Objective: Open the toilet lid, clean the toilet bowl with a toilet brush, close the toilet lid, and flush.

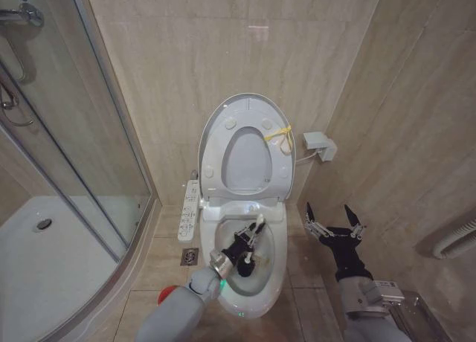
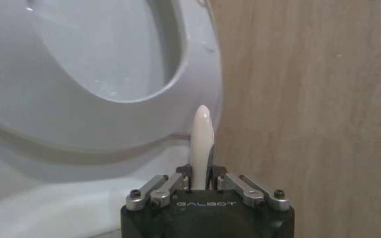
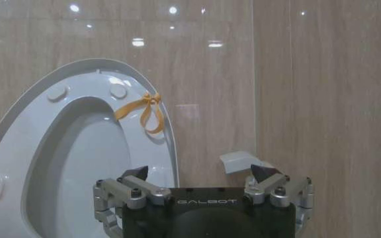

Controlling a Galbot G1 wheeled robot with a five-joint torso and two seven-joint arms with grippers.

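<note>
left gripper (image 1: pixel 253 236) fingers clamped around toilet brush (image 2: pixel 201 141) over toilet bowl (image 1: pixel 277 276)

White toilet lid (image 1: pixel 245 111) upright; toilet brush (image 1: pixel 255 231) inside open toilet bowl (image 1: pixel 277 271).

Left arm reaches forward at centre, its left gripper (image 1: pixel 251 236) clamped shut; right gripper (image 1: pixel 334 223) hangs at the right, fingers spread wide.

Beige tiled floor (image 1: pixel 165 254) under the toilet bowl (image 1: pixel 274 282), drain (image 1: pixel 189 257) beside.
</note>
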